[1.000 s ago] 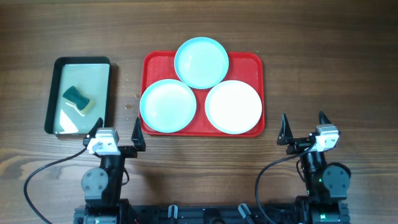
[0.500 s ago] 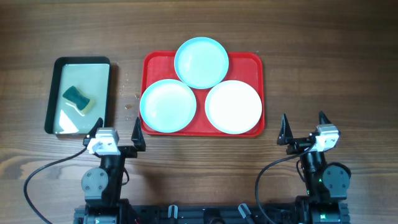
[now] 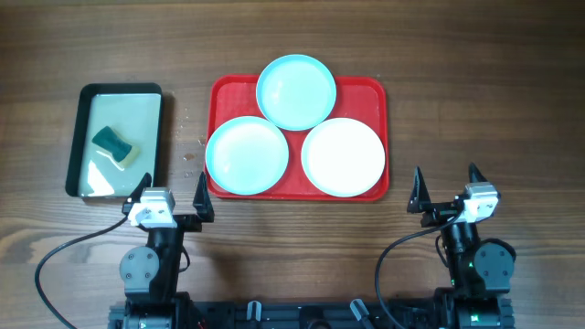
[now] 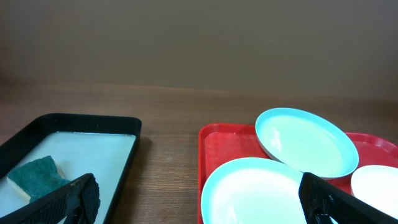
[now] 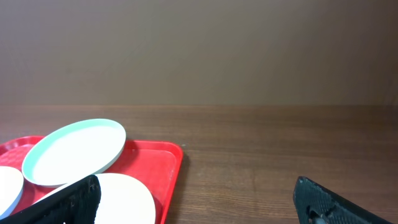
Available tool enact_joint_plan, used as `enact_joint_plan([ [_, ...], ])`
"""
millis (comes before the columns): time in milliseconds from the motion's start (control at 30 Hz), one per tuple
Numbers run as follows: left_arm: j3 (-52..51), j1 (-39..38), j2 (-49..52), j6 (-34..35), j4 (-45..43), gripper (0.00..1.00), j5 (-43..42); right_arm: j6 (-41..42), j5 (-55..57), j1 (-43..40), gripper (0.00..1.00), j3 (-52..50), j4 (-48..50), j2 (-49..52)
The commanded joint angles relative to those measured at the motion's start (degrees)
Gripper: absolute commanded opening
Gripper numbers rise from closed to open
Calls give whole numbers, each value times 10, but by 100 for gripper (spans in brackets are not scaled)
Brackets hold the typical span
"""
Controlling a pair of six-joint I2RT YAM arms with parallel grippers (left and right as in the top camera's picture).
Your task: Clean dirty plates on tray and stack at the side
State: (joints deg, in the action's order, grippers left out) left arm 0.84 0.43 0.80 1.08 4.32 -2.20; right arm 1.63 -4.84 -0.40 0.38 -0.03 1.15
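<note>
The red tray [image 3: 370, 91] holds three plates. One turquoise plate [image 3: 295, 91] sits at the back, leaning on the other two. A second turquoise plate [image 3: 247, 155] is front left and the white plate [image 3: 343, 157] front right. My left gripper [image 3: 174, 192] is open and empty, just left of the tray's front left corner. My right gripper [image 3: 448, 185] is open and empty, in front and to the right of the tray. The left wrist view shows the tray [image 4: 214, 146] and both turquoise plates [image 4: 305, 142] [image 4: 255, 190]. The right wrist view shows the tray [image 5: 158, 165], the white plate [image 5: 121, 199] and the back turquoise plate [image 5: 74, 151].
A black-rimmed pan [image 3: 82, 137] with pale liquid stands left of the tray and holds a green sponge [image 3: 114, 146]. It also shows in the left wrist view [image 4: 118, 124] with the sponge [image 4: 34, 177]. A few small drops lie on the wood between pan and tray.
</note>
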Motion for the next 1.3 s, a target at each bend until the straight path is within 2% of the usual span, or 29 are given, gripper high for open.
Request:
enact_joint_plan([
  [0,-5,-3,-4,-11,-9,100,10,0,6,2,100,-1,2,-3],
  [100,-5,-3,-4,38,-19,100,-82,0,6,2,100,-1,2,-3],
  [233,-5,-3,-4,39,-56,100,-115,0,6,2,100,-1,2,-3],
  [333,-5,-3,-4,43,-144,100,-243,0,6,2,100,-1,2,-3],
  [367,-5,-3,-4,43,-200,100,-283,0,6,2,100,-1,2,-3],
  [400,-5,-3,-4,45,-246,100,-300,0,6,2,100,-1,2,-3],
  [433,1,-3,-4,65,-337,100,-293,0,6,2,100,-1,2,-3],
  [500,30,-3,-4,71,-372,100,-264,0,6,2,100,-1,2,-3],
  [600,103,-3,15,66,-300,100,-214,0,6,2,100,-1,2,-3],
  [667,198,-3,64,52,-194,100,-182,0,6,2,100,-1,2,-3],
  [800,388,-3,209,51,-6,100,-71,0,6,2,100,-1,2,-3],
  [900,565,-3,359,20,194,100,0,0,6,2,100,-1,2,-3],
  [967,666,-3,448,10,318,100,-6,0,6,2,100,-1,2,-3],
  [1033,757,-3,540,11,426,100,-76,0,6,2,100,-1,2,-3],
  [1067,785,-3,576,10,464,100,-99,0,6,2,100,-1,2,-3],
  [1133,808,-2,622,12,469,100,-97,0,6,2,100,-1,2,-3],
  [1200,836,13,673,61,477,100,-72,0,6,2,100,-1,2,-3],
  [1267,885,40,729,91,526,100,-72,0,6,2,100,-1,2,-3],
])
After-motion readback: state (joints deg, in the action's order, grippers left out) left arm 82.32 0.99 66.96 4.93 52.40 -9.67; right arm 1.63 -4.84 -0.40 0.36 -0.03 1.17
